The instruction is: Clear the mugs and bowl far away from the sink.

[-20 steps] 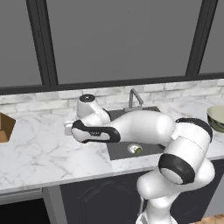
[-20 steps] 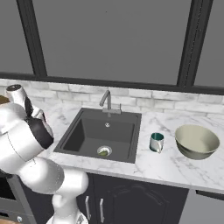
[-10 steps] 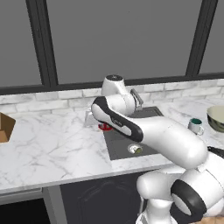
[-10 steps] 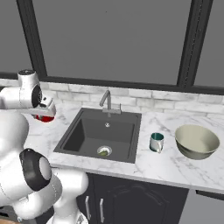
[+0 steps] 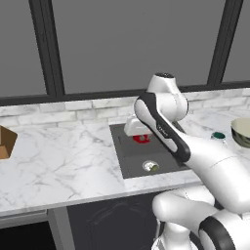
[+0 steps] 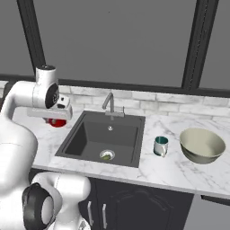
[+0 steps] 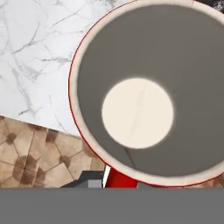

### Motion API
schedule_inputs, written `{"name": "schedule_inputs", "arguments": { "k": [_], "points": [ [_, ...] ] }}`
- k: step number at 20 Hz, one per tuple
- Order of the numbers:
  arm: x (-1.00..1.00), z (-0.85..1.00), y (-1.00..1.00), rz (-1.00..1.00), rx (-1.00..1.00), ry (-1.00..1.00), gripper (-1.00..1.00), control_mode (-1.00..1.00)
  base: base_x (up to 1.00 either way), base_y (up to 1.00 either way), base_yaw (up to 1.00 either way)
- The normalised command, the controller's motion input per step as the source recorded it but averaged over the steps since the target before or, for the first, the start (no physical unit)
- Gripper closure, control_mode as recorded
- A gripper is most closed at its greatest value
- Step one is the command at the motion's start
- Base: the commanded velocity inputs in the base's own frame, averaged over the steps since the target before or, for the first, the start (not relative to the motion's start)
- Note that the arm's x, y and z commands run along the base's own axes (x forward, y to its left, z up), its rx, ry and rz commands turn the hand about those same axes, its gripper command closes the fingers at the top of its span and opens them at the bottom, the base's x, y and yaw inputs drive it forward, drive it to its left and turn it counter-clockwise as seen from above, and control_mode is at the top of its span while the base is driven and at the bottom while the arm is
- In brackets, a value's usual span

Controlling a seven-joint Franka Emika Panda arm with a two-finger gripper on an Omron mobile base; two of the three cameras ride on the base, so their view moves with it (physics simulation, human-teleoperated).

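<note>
The red mug [image 6: 56, 121] hangs under the gripper [image 6: 55, 117], jaws nearly closed on its handle, above the marble counter [image 6: 179, 173] left of the sink [image 6: 104, 138]. Right of the sink stand the white and teal mug [image 6: 160, 146] and, farther right, the bowl [image 6: 202, 145].

You see a counter [image 6: 179, 168] of white marble with grey veins, smooth and a little shiny. The sink [image 6: 90, 137] looks matt dark grey, with a silver metal drain [image 6: 106, 155] and a steel faucet [image 6: 109, 103]. The red mug [image 7: 144, 94] is glossy outside; inside you see a matt grey wall and a cream bottom. The bowl [image 6: 202, 145] looks like smooth ceramic. The floor [image 7: 39, 157] has brown tiles.
</note>
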Motion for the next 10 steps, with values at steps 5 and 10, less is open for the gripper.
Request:
{"name": "schedule_inputs", "arguments": {
  "k": [5, 10],
  "points": [
    [-0.50, 0.11, -0.70, 0.02, 0.01, 0.11, 1.00, -1.00, 0.00, 0.00, 0.00],
    [-0.36, 0.14, -0.22, 0.04, -0.03, -0.02, 1.00, -1.00, 0.00, 0.00, 0.00]
  ]
}}
